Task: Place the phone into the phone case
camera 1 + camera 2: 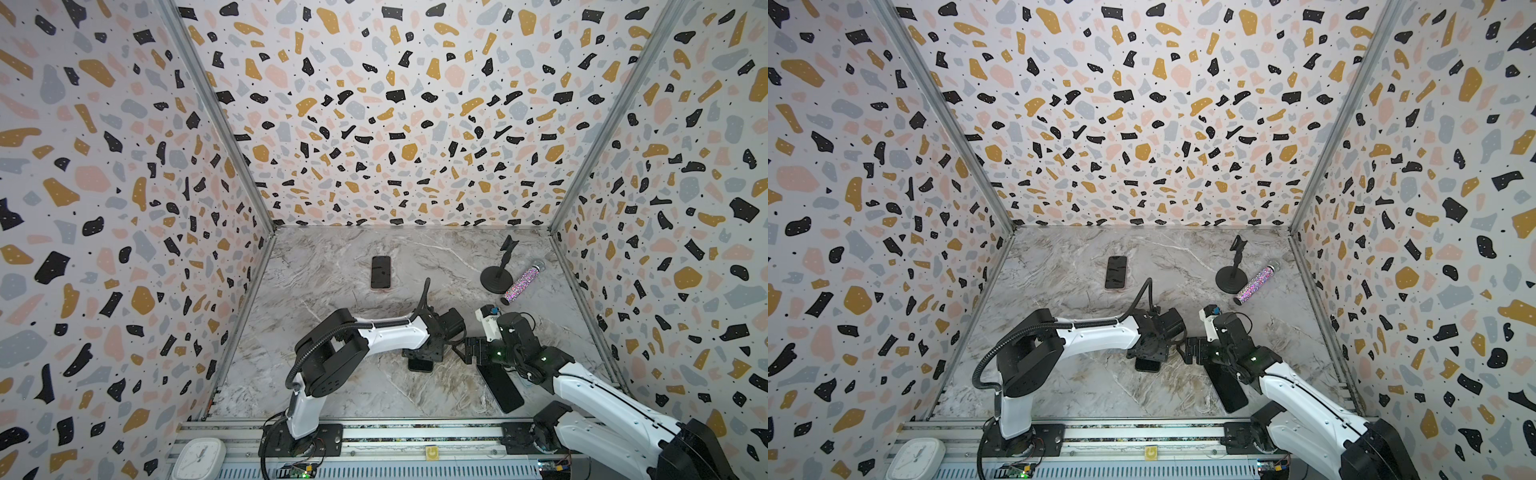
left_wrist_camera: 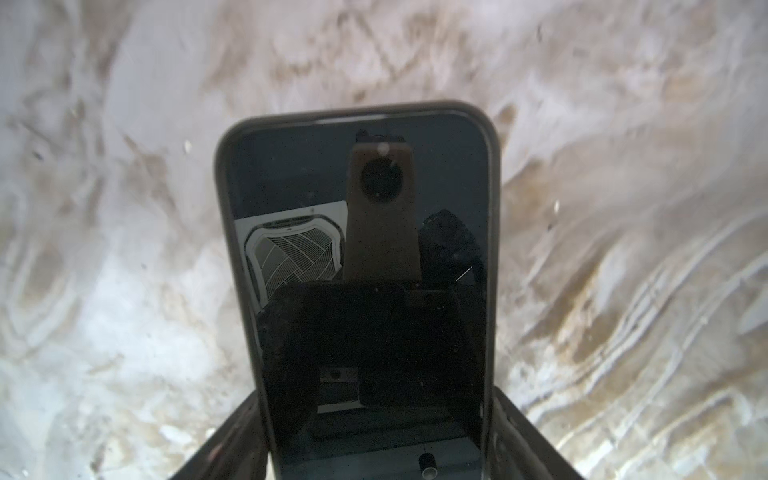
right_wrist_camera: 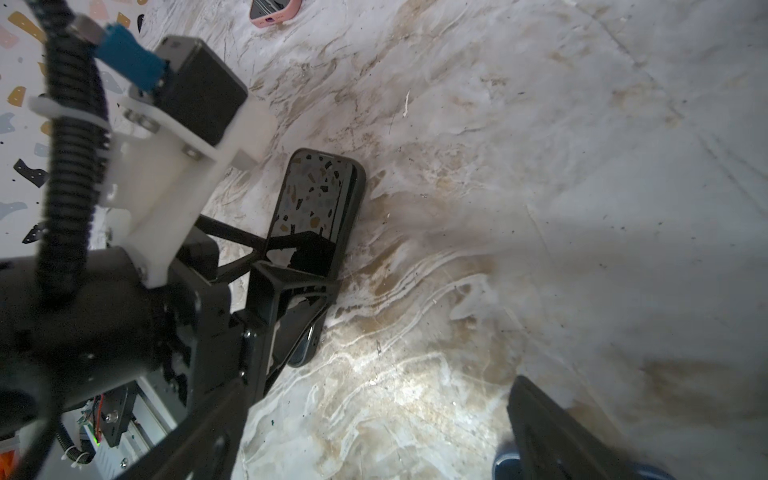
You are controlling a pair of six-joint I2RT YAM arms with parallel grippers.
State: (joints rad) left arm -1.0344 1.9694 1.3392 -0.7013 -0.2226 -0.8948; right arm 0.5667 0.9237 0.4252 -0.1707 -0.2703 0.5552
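Left wrist view: the black phone (image 2: 357,249) lies flat on the marble table (image 2: 124,291), screen up, with a dull rim all round it (if that rim is a case cannot be told). The left gripper (image 2: 374,399) stands over the phone with one finger (image 2: 237,436) on each long side, right up against the edges; if they squeeze it or only touch it cannot be told. In both top views the phone sits near the middle of the table, toward the front, mostly hidden under that gripper. The right gripper (image 1: 465,350) hangs just beside it, fingers spread wide, with nothing between them. A long black flat thing (image 1: 500,386) lies partly under the right arm; what it is cannot be told. A second phone in a pink case (image 1: 381,272) lies farther back, well apart. A black stand (image 1: 494,279) and a sparkly microphone (image 1: 521,282) sit just beside each other at the back right.
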